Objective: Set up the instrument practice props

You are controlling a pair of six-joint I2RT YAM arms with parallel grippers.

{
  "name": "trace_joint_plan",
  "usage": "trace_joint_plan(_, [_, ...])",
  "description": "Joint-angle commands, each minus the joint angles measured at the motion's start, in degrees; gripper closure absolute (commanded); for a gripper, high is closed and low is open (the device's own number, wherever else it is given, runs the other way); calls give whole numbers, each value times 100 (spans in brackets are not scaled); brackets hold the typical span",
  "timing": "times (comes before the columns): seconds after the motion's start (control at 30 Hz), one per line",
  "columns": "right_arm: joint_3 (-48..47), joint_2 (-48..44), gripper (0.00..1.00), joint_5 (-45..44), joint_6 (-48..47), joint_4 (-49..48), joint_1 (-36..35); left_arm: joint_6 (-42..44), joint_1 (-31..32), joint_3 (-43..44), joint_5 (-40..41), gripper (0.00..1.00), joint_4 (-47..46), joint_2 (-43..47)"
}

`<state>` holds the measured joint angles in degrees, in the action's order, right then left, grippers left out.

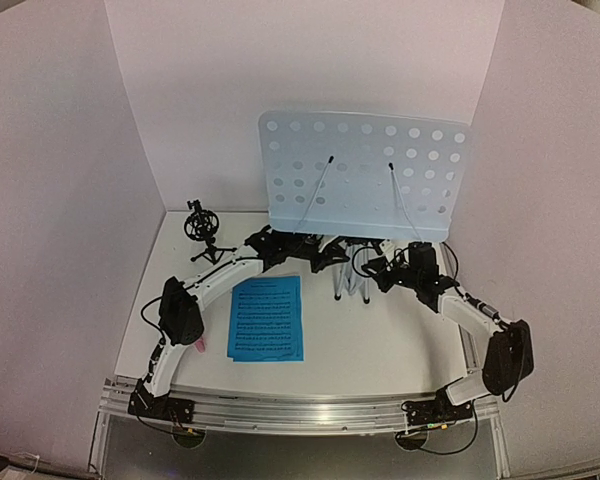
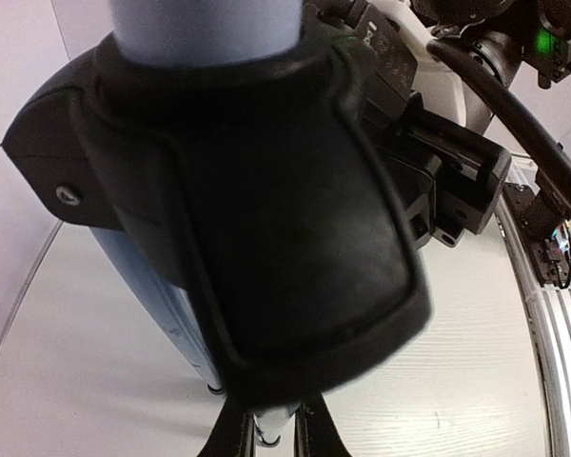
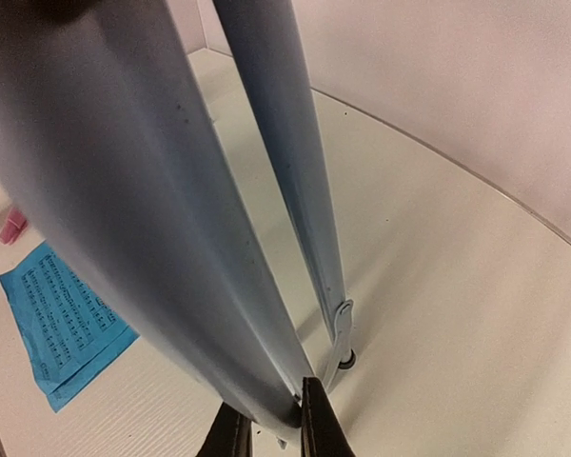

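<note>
Nearest the top camera, the arm bases are sitting on the rail point(image 1: 310, 412), and both arms are reaching under the music stand point(image 1: 365, 170), which is standing upright at the back middle of the table point(image 1: 380, 340). There the left gripper point(image 1: 328, 258) and right gripper point(image 1: 372, 270) are meeting at its bunched legs. 2 blue sheets point(image 1: 267, 318) are lying flat in front, and the mic holder point(image 1: 202, 228) is standing to the left.

Through the left wrist, the black hub point(image 2: 266, 219) is crowding the lens, and the fingers point(image 2: 230, 440) are clenching a leg.

Through the right wrist, the fingers point(image 3: 316, 424) are pinching another leg low down.

Spreading the legs looks like the job. That is calling for drawing both legs outward slowly and together, with the feet staying down so the top-heavy stand is not tipping.
</note>
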<state>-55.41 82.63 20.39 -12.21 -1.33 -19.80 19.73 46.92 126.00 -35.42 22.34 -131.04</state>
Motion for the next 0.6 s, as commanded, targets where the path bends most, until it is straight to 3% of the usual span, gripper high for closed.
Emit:
trace_joint_plan(0.0, [-244, -143, 100, -504, 517, 984, 521, -616, -279, 497, -57, 100, 1365, 298])
trace_joint_plan(0.57, [83, -601, 100, -833, 257, 1416, 655, 144, -254, 457, 346, 100, 2167, 440])
